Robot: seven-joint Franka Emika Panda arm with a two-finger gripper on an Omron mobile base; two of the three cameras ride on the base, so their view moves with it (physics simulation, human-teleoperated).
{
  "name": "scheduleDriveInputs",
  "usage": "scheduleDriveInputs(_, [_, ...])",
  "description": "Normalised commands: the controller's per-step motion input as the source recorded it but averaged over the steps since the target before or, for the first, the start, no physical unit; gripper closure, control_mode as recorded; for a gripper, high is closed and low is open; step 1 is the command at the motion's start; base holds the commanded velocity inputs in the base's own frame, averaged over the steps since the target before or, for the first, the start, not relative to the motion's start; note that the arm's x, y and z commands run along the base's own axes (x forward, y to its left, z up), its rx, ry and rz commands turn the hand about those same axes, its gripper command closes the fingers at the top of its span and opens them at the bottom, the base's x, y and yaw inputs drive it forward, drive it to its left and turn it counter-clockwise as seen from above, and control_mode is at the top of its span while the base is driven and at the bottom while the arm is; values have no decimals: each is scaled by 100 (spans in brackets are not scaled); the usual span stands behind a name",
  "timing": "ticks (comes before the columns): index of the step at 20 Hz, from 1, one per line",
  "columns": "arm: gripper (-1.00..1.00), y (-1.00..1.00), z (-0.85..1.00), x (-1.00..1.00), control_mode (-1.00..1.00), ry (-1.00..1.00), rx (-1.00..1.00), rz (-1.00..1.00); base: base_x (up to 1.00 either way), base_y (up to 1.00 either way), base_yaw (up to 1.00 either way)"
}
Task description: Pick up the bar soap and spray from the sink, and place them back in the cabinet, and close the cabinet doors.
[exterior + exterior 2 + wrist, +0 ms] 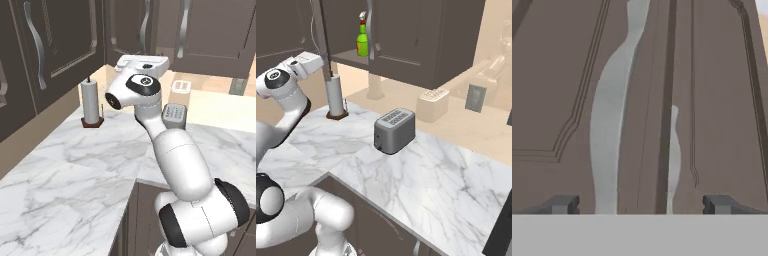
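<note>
Right now we see the spray [362, 39] upright on the cabinet's [421, 45] brown shelf, visible in the right base view through the gap between the cabinet doors [662, 100]. Green bottle, red-and-white nozzle on top; its lower edge sits behind the shelf lip. One door's curved silver handle [370, 30] stands just beside the bottle and cuts across part of it. We can't make out the bar soap in there, the slot is too narrow and dark.

Hand view: we're facing the panelled door fronts close up, one long silver handle [612, 115] running up the frame, a second handle partly hidden behind a door edge. The gripper [641, 204] has its fingers [564, 204] spread wide apart, nothing between them, not touching the door as far as we can tell.

Arm pose: elbow raised, the forearm reaches up toward the wall cabinet, the white hand block level in front of the doors. In both base views the fingertips themselves are hidden by the hand body.

Below on the marble counter [75, 165]: a paper towel roll [91, 102] on its brown stand, and a grey toaster [394, 130] well apart from it, which the arm partly covers in the left base view.
</note>
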Motion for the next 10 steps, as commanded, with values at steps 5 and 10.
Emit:
scheduleDriveInputs(5, [-100, 0, 0, 29, -100, -5, 0, -14, 0, 0, 0])
scheduleDriveInputs(10, [-100, 0, 0, 34, -100, -6, 0, -15, 0, 0, 0])
